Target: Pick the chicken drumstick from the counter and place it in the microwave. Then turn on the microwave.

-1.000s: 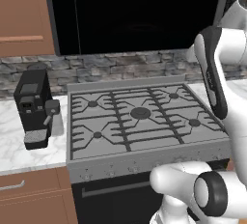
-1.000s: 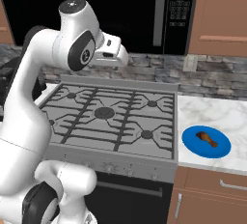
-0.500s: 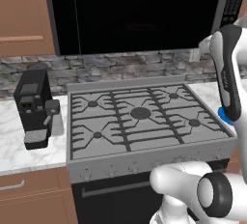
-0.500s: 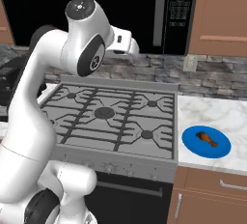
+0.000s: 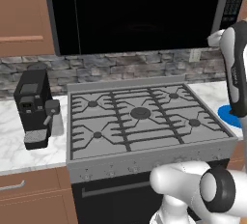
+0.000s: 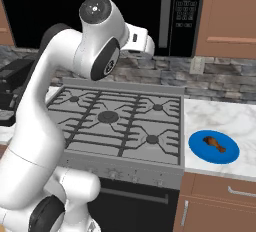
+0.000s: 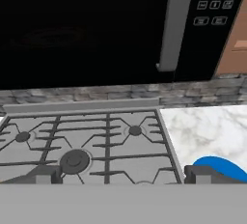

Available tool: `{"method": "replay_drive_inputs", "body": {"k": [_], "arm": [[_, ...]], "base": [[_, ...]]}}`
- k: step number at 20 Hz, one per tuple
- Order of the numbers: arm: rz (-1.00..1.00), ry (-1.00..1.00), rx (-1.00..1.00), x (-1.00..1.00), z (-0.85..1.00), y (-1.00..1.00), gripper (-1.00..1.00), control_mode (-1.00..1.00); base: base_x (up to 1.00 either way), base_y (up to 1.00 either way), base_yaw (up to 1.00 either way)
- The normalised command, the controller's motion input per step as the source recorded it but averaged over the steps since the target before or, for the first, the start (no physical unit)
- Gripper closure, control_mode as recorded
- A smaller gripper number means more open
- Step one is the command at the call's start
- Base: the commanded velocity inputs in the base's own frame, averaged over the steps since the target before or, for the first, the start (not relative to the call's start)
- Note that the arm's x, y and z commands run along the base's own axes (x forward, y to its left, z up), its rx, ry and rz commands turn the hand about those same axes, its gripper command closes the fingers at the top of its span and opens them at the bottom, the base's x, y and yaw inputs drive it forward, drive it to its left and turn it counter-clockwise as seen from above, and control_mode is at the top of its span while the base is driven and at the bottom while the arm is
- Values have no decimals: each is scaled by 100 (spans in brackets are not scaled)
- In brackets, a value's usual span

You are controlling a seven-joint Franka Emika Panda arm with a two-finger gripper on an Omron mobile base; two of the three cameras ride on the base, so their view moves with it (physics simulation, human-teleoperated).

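Grey-veined marble counter (image 6: 235,121) is seen to the right of a gas stove top (image 6: 120,121), with a stone backsplash behind and the black microwave (image 6: 125,11) hung above the burners. And the chicken drumstick (image 6: 214,143) is spotted lying on a blue plate (image 6: 200,148) on that counter, just beside the stove's right edge, untouched. From the left base view, a coffee machine (image 5: 34,107) is noted on the far counter, well apart from the action.

Up high, the gripper (image 7: 123,175) is held in front of the microwave door, above the stove, its jaws spread as wide as they go and nothing held between them. In the hand view the two fingertips (image 7: 46,174) are seen framing the burners and the plate's rim.

Now the risks. The microwave door appears closed, its grey bar handle (image 7: 171,22) upright beside the button panel (image 7: 214,1); if the drumstick is fetched first, it would likely have to be held while the door is dealt with. A long descent to the right is called for, and the stove's raised grates could be clipped on the way down. The drumstick is small and tapered, so a pinch across its thin bone end might let it swivel or slip, and the plate itself might be nudged along the smooth marble.
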Motion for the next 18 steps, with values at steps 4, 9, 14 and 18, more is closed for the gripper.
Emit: {"method": "replay_drive_inputs", "body": {"k": [4, 9, 14, 18], "arm": [[1, 4, 2, 11, 23, -20, -100, -100], [1, -1, 0, 18, 20, -16, -100, -100], [3, -3, 1, 24, 14, -16, -100, -100], [5, -5, 1, 29, 8, -11, -100, -100]], "base": [[0, 0, 0], [0, 0, 0], [0, 0, 0], [0, 0, 0]]}}
